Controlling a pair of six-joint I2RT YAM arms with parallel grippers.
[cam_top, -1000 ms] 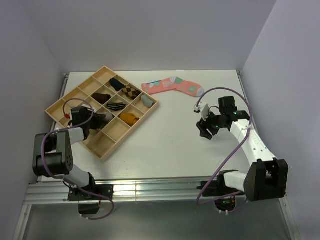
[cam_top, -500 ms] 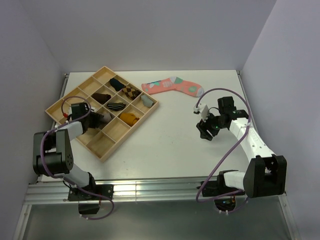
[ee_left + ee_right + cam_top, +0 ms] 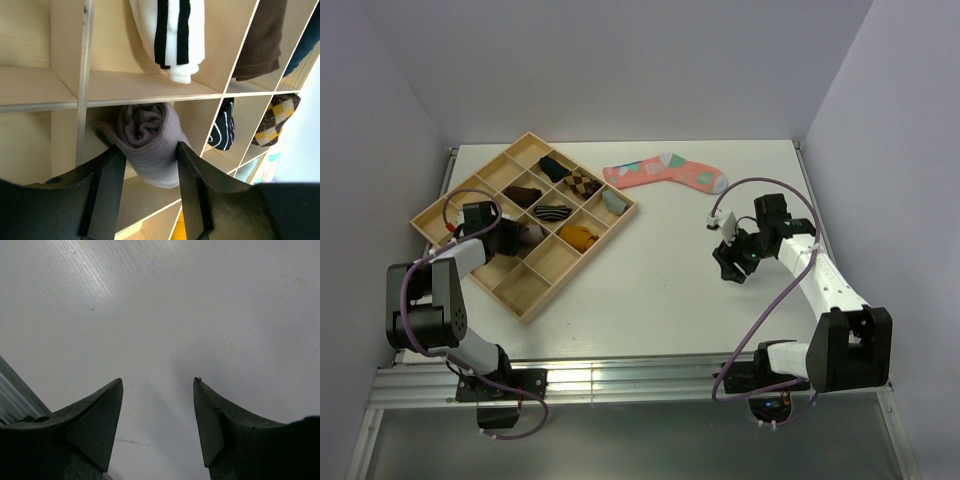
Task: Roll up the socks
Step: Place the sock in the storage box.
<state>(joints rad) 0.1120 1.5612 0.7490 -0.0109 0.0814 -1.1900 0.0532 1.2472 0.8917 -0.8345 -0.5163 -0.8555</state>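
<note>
**Placing the rolled sock in the tray; release in question**

You are looking at a white table (image 3: 660, 290) carrying a shallow pale wooden tray (image 3: 525, 288) split into square compartments; the left arm is reaching into that tray, so the step in hand is, by my reading, setting down a finished roll rather than rolling.

The left gripper (image 3: 148, 146) is straddling the rolled taupe-brown sock (image 3: 145, 125), which is sitting in a compartment on the tray's near-left side; the two dark fingers are lying along both flanks of the roll, but you cannot tell whether they are pressing it or merely beside it.

The right gripper (image 3: 157, 382) is hovering with its jaws spread wide over bare table, well apart from the tray, holding nothing.

The short white fabric sock with dark stripes (image 3: 172, 30) is lying bundled in the compartment next to the roll.

The long coral-pink sock with teal and white patches (image 3: 665, 172) is lying flat beyond the tray.

The next move is calling for a straight lift clear of the dividers, with the fingers parting enough that the roll is not dragged out or unwound.

No brand, label or writing is showing legibly.
</note>
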